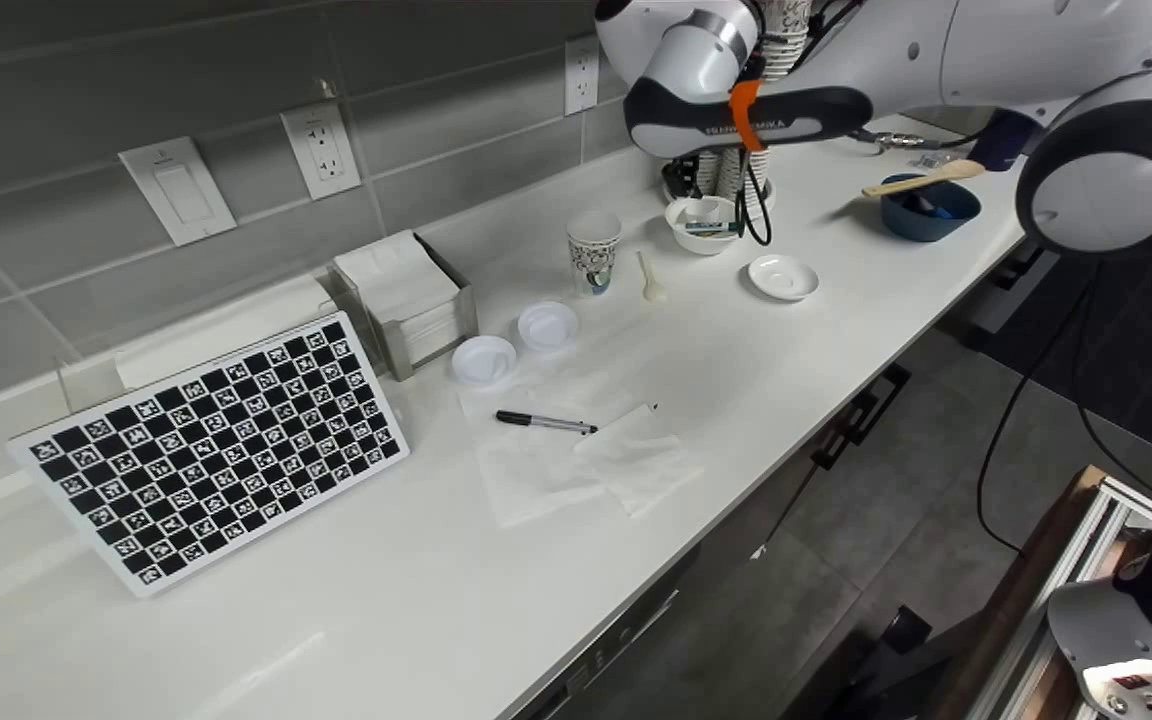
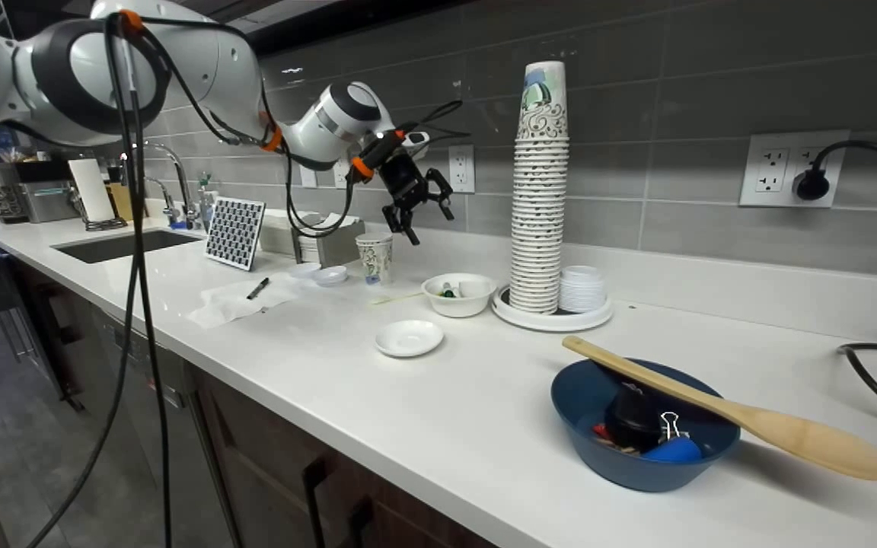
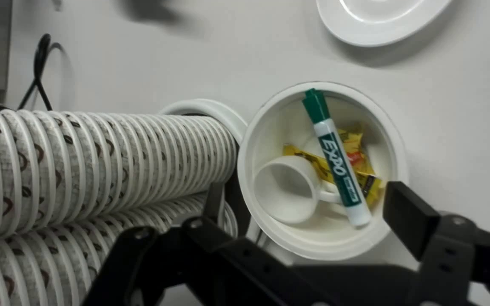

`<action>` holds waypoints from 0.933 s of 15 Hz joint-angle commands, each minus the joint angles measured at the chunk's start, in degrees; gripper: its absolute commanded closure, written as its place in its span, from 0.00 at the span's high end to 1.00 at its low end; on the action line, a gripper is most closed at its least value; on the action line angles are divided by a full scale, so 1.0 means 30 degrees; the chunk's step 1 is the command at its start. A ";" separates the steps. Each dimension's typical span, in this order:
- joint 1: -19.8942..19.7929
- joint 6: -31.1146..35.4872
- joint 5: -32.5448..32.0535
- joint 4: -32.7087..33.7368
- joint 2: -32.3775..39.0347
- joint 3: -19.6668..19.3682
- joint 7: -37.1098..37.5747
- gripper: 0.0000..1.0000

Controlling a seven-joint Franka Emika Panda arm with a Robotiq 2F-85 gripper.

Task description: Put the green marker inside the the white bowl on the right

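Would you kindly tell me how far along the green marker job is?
Looks done: in the wrist view, the slim green-and-white marker lies inside the round white bowl, over yellow packets.
In hand: nothing; the black fingers stand apart, gripping no object.
Left: probably only drawing the white robot arm away, as it hangs over the white counter.

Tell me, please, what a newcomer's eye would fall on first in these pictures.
Probably the tall stack of paper cups, standing on a round white tray in an exterior view. The black-and-white checkered board, set at a slant on the counter, might come next. In the wrist view, the green marker stands out, lying inside the white bowl over yellow packets.
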 commanded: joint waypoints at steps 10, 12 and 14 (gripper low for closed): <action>-0.2142 0.0278 0.9543 -1.0613 -0.9019 0.3303 -0.0879 1.00; -0.2288 0.0978 1.1191 -1.2444 -1.0224 0.3173 0.0045 1.00; -0.2427 0.2607 1.2517 -1.4265 -1.1462 0.2993 0.0732 1.00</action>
